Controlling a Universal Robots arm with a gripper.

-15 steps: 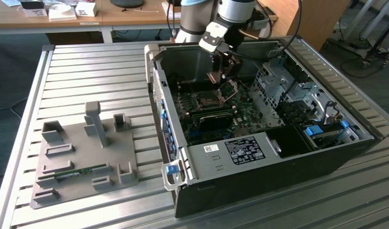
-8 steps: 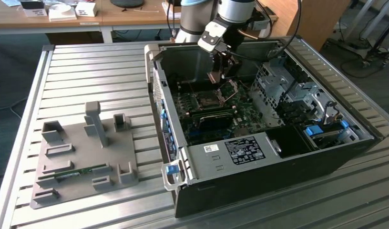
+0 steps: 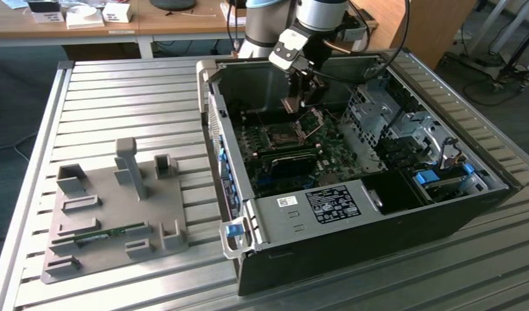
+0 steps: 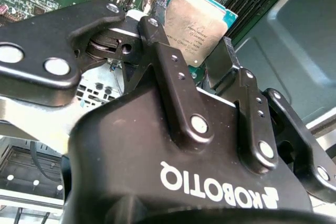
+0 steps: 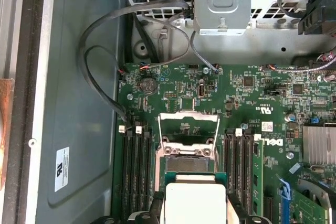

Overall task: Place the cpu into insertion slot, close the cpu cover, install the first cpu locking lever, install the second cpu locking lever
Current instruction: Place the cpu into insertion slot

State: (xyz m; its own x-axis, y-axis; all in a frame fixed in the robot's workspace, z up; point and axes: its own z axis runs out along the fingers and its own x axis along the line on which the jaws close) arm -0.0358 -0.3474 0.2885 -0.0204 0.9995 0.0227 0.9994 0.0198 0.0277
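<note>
Inside the computer case (image 3: 378,223), exterior view, the gripper (image 3: 300,98) hangs above the motherboard (image 3: 336,155). Second wrist view: it clamps the cpu (image 4: 197,23) by opposite edges, likely sparing its contacts. First wrist view: the cpu hovers near the insertion slot (image 5: 187,164), with the cpu cover (image 5: 189,120) raised clear.

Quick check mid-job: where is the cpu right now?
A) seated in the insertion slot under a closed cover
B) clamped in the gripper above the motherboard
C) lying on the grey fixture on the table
B: in the second wrist view the cpu sits clamped in the gripper, and the first wrist view shows the insertion slot bare with the cpu cover raised open.
</note>
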